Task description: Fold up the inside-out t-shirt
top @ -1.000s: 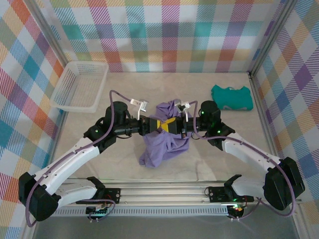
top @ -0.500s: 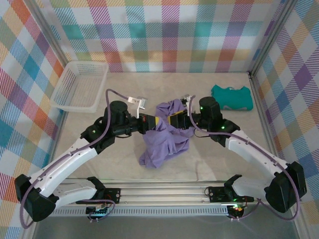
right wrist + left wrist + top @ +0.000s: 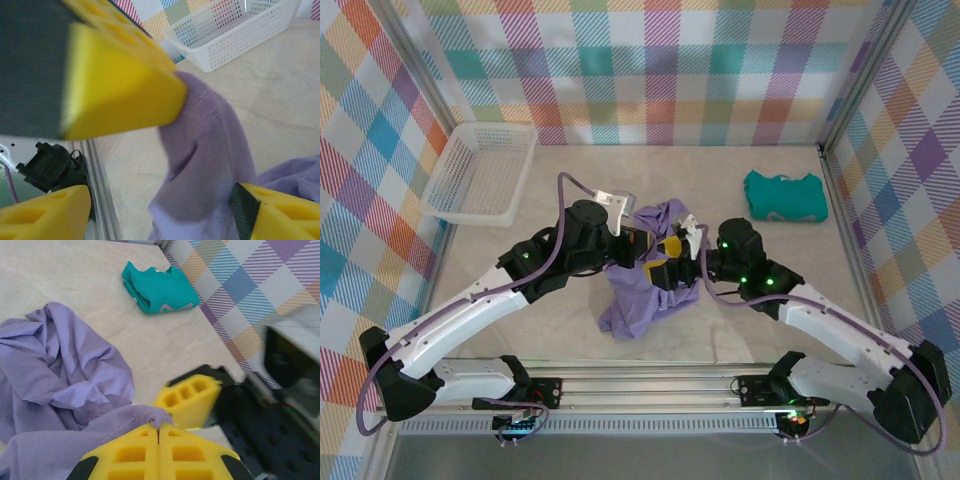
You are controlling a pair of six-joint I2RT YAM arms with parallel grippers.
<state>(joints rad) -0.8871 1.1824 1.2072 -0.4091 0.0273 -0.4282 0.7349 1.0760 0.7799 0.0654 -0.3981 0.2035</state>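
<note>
Basket [image 3: 480, 175] sitting far-left, teal garment [image 3: 785, 195] far-right. Both arms reaching inward; left gripper [image 3: 159, 430] pinching shirt [image 3: 638, 300], right gripper [image 3: 157, 212] gaping alongside.

We logged the inside-out t-shirt [image 3: 630, 300] as soft, matt, creased cloth with a stitched hem. Right of it, the teal garment [image 3: 785, 196] looked matt cloth too. Left of it, the basket [image 3: 470, 212] was white perforated plastic. Under it, the table [image 3: 700, 180] appeared smooth, marbled, low-sheen.
</note>
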